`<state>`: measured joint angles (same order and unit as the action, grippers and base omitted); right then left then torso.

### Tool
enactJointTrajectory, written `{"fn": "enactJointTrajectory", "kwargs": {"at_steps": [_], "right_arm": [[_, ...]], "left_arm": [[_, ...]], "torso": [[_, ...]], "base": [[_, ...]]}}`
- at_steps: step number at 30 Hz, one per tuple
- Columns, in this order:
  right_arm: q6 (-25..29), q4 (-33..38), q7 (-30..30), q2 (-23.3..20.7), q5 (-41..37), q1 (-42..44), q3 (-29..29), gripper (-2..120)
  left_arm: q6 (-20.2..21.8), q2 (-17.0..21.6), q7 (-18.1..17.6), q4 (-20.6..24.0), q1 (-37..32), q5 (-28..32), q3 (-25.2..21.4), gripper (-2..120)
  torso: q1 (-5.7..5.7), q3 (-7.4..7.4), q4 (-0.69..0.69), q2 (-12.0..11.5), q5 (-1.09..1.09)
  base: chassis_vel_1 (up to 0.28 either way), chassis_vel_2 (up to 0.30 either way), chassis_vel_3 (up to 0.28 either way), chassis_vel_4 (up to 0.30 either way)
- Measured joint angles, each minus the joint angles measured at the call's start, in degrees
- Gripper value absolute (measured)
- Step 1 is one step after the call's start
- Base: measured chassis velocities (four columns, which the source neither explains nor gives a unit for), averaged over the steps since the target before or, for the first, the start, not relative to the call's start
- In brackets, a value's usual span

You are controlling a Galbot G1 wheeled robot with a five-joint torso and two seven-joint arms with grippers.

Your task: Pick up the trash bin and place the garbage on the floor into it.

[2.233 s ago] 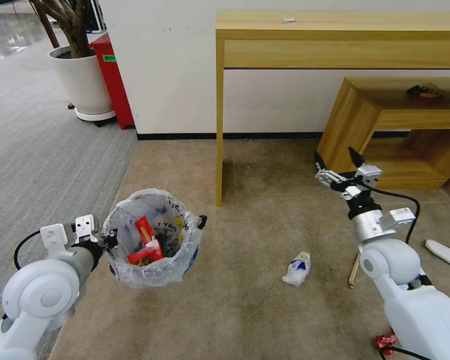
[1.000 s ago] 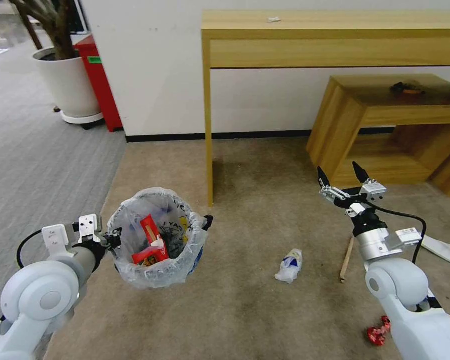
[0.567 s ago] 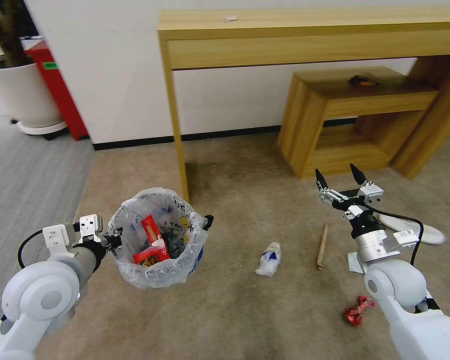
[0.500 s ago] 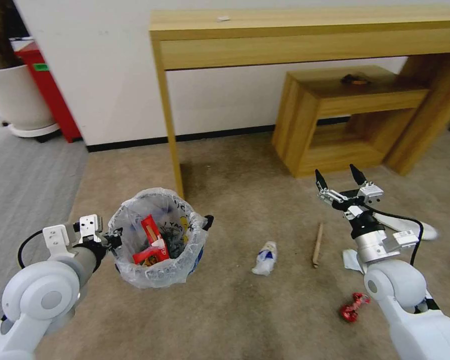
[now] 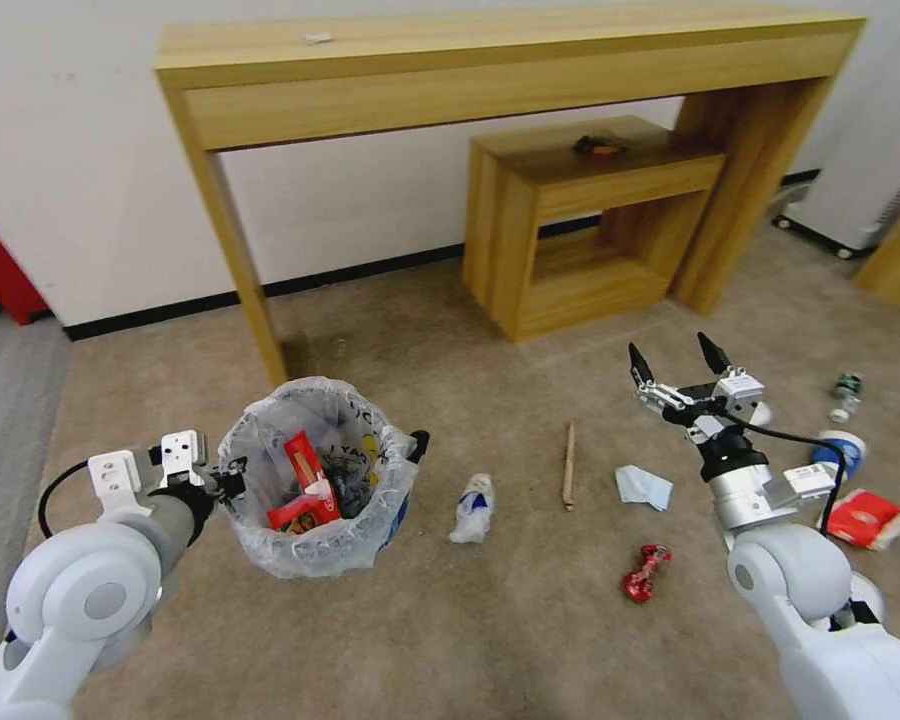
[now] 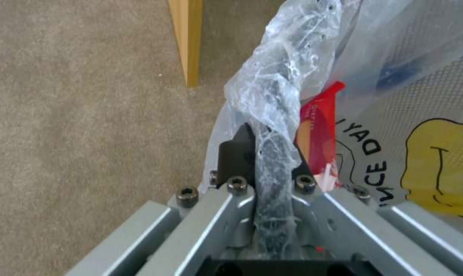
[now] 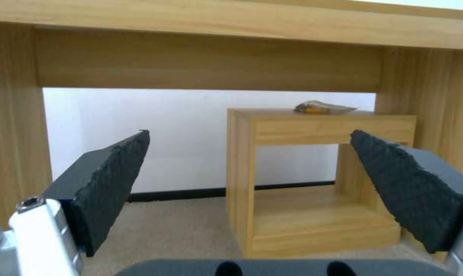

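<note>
The left gripper [image 6: 272, 168] is pinching the bag-covered rim of the trash bin [image 5: 315, 480], held above the floor [image 5: 490, 620]; the rim hides its fingertips. A red wrapper [image 5: 305, 485] lies inside. The right gripper [image 5: 678, 365] hangs spread and empty above a stick [image 5: 569, 465], tissue [image 5: 642, 487] and crumpled bottle [image 5: 470, 508]. A white slipper [image 5: 860, 598] is mostly hidden behind the right arm.

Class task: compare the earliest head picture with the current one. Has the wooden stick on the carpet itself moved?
No. The stick only slid leftward in the picture, along with the table leg: the camera turned right.
</note>
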<state>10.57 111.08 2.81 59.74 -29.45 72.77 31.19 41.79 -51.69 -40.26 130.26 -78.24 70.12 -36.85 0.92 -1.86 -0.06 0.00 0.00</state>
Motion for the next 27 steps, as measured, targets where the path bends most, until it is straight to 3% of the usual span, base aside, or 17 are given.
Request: {"fn": "enactJointTrajectory", "kwargs": {"at_steps": [9, 14, 19, 22, 27], "right_arm": [[-0.27, -0.73, 0.05, 0.03, 0.71, -0.12, -1.58, 100], [-2.59, -0.76, 4.56, -0.42, 0.43, 0.07, -1.72, 100], [-9.3, -0.36, 6.79, -1.76, -2.14, -0.3, -3.68, 100], [-17.9, -0.07, 7.21, -2.66, -3.14, -1.87, -5.96, 100], [-23.82, -0.15, 5.82, -3.11, -4.23, -4.32, -9.21, 100]], "left_arm": [[-0.23, -0.1, 0.02, -0.33, -0.06, 0.46, -0.17, 0], [-0.23, -0.13, 0.0, -0.59, -0.04, 0.64, -0.36, 0], [-0.24, -0.08, -0.53, -1.21, 0.09, 0.66, -0.66, 0], [-0.23, 0.13, -1.19, -1.32, 0.03, 0.89, -1.08, 0], [-0.11, 0.71, -1.26, -1.34, -0.06, 1.36, -1.96, 0]], "torso": [[0.0, 0.0, -0.02, 0.0, 0.0], [0.0, 0.0, -0.03, 0.0, 0.0], [0.0, 0.0, -0.03, 0.0, 0.0], [0.0, 0.0, -0.02, 0.0, -0.01], [0.0, 0.0, -0.03, 0.0, -0.01]], "base": [[0.0, 0.0, 0.0, 0.0], [0.0, 0.0, 0.0, 0.0], [0.0, 0.0, 0.0, 0.0], [0.0, 0.0, 0.0, 0.0], [0.0, 0.0, 0.0, 0.0]]}}
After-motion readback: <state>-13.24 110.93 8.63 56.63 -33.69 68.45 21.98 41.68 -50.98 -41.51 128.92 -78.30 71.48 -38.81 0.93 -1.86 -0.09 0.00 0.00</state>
